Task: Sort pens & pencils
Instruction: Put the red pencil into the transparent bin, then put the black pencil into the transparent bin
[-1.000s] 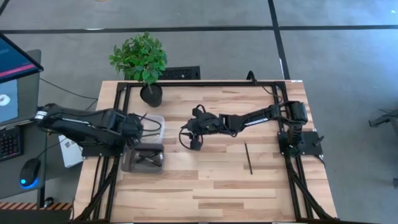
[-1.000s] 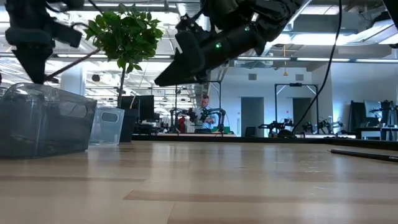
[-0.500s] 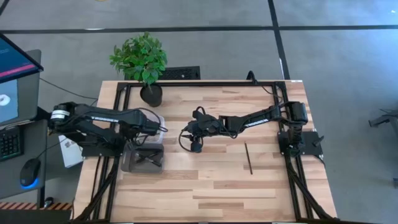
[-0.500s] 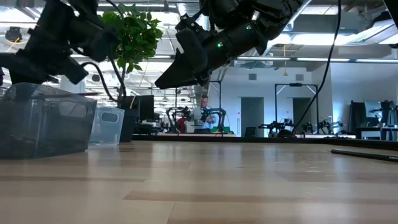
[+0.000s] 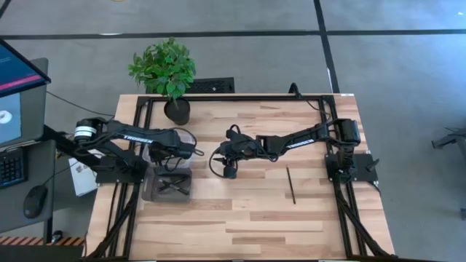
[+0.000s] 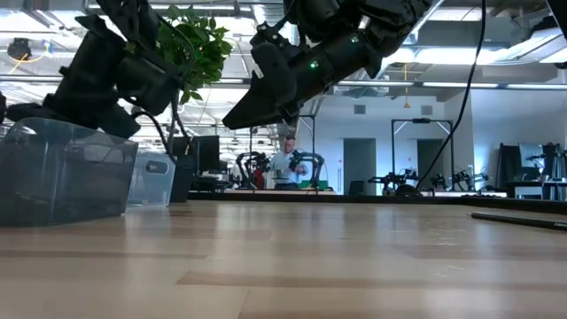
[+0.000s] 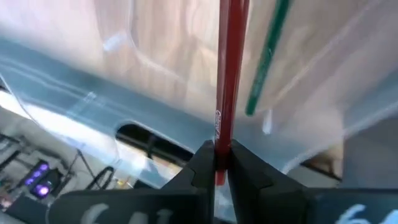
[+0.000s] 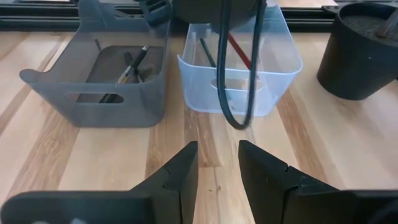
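My left gripper [image 5: 191, 153] is over the clear bin [image 5: 183, 136], shut on a red pencil [image 7: 229, 74]. A green pencil [image 7: 267, 56] lies in the same bin. In the right wrist view the red pencil [image 8: 239, 50] and a dark one [image 8: 208, 53] slant inside the clear bin [image 8: 273, 74]. The grey bin [image 5: 167, 185] holds several dark pens [image 8: 132, 65]. A black pen [image 5: 291, 185] lies flat on the table at the right. My right gripper [image 5: 222, 164] hangs open and empty above the table's middle, facing both bins. My left gripper pinches the red pencil near its upper end [image 7: 219, 134] between its two fingertips [image 7: 202, 165]. The fingers come from above and slant down, and the pencil runs on ahead of them, down into the clear bin. Whether its lower end touches the bin's bottom, I cannot tell.
A potted plant [image 5: 166, 73] stands at the far left corner, its dark pot [image 8: 364, 50] just behind the clear bin. A black frame [image 5: 240, 97] runs along the table's edges. Bare wood lies between the bins and the black pen.
My left gripper has come down over the clear bin, and has tipped from pointing straight down to a slant. My right gripper has kept still.
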`<action>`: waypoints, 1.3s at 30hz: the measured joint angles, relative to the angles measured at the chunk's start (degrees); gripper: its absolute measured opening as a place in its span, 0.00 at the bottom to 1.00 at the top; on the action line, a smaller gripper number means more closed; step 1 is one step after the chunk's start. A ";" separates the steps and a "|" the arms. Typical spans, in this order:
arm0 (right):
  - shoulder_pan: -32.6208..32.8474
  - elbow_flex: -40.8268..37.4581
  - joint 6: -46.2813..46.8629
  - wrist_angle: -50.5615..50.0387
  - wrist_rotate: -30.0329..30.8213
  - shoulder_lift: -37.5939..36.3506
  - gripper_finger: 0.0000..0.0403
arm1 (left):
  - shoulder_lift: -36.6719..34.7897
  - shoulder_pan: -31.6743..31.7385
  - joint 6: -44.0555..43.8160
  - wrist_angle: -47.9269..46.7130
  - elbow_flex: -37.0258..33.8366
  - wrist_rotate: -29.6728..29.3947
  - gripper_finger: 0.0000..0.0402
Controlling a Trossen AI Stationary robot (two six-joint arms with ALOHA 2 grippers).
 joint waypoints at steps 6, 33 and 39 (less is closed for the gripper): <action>0.00 0.00 0.00 -0.35 0.00 0.00 0.34 | -0.09 0.00 -0.66 2.48 -0.02 -0.04 0.06; 0.50 0.06 6.70 -27.78 7.51 -13.99 0.32 | -11.98 -1.61 -4.50 4.43 6.85 -9.82 0.14; 3.09 0.02 22.69 -46.31 7.63 -20.62 0.31 | -21.02 -3.08 0.58 26.73 5.83 -8.49 0.14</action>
